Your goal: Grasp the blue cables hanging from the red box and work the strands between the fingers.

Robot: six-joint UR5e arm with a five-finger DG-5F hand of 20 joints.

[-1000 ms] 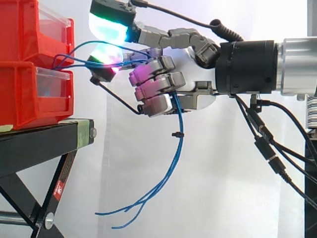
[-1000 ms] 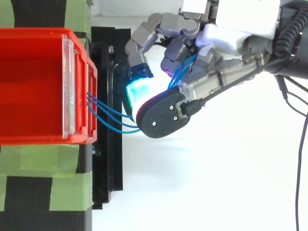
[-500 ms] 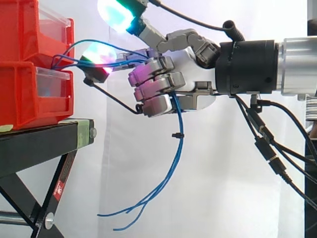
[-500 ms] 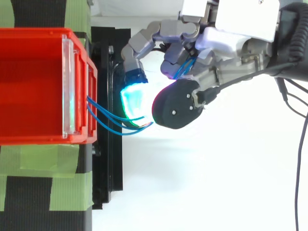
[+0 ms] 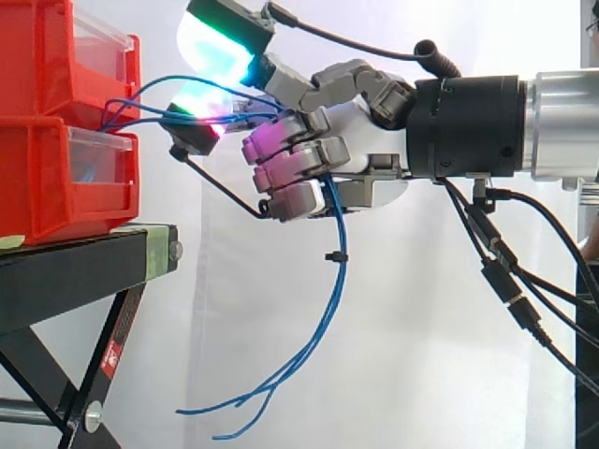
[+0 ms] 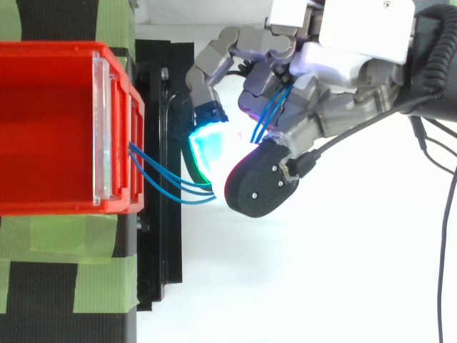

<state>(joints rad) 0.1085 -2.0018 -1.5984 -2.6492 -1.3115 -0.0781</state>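
1. Blue against red to start: noted blue cables (image 5: pixel 337 224) leaving the front of the red box (image 5: pixel 47 187) at the seam between its upper and lower bins, above the hand-side edge of the black stand (image 5: pixel 84 271).
2. Traced them across the open gap into the hand (image 5: pixel 351 140), then out of its underside. Saw the loose ends dangling well below the stand's top edge, touching nothing.
3. Found the hand clamped on the cables, lower fingers curled tight round the bundle. Saw two glowing fingertips (image 5: pixel 217 47) reaching toward the box, one above the span and one at it. Cannot tell whether the upper pad touches a strand.
4. From above, saw the strands fanned apart just off the box front and gathering beside a cyan pad.
5. Judged as grasp made, working of the strands under way.
6. Risks from here:
   - Could drag the box toward the stand's edge, or tug strands out of it, if drawn back with so little slack in the short span.
   - Could lose the bundle downward if eased too far while rolling strands.
   - Could kink or cross strands if pressed sideways by the forward pads.
   - Could snag on the small black tie (image 5: pixel 332 254) just below the curled fingers if slid along.
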